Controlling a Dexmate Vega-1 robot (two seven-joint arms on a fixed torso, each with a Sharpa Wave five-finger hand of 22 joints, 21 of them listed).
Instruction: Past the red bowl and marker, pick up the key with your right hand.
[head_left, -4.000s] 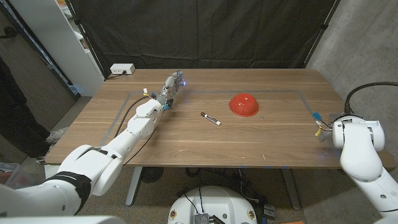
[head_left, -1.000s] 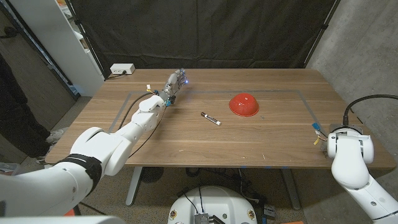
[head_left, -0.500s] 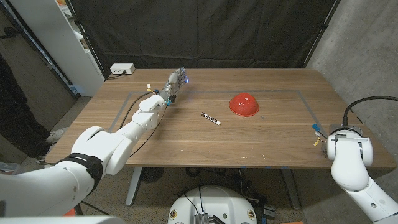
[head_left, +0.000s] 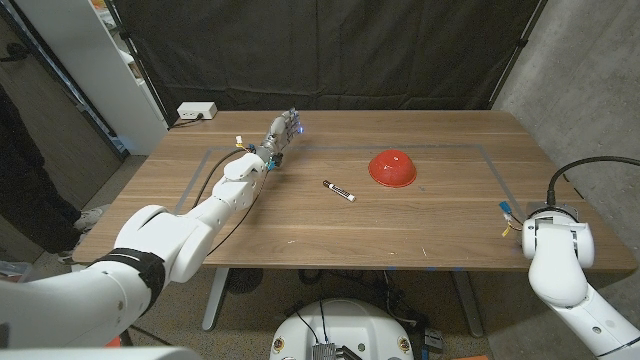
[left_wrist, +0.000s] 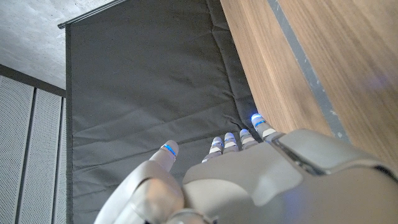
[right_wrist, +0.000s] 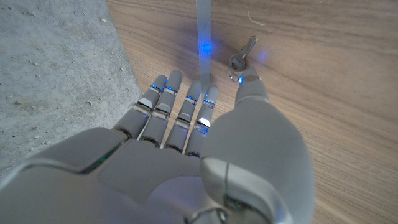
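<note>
The red bowl (head_left: 392, 167) lies upside down right of the table's middle, and the black-and-white marker (head_left: 338, 190) lies to its left. On the wood by a blue tape line (right_wrist: 204, 25) lies the small metal key (right_wrist: 243, 55). My right hand (right_wrist: 199, 130) hovers over it with straight, spread fingers, the thumb tip just short of the key, holding nothing. My right arm (head_left: 556, 245) stands at the table's right edge and hides the hand and key in the head view. My left hand (head_left: 283, 130) is stretched out at the back, a little left of the middle, its fingers (left_wrist: 239, 140) apart and empty.
A white power box (head_left: 197, 111) sits at the table's back left corner. A white shelf (head_left: 70, 60) and a person's dark trouser leg are off the left side. Grey concrete floor (right_wrist: 56, 56) lies right beside my right hand, past the table's edge.
My right arm has turned and crept a little inward along the table's right edge. The left arm, the bowl and the marker have stayed where they were.
</note>
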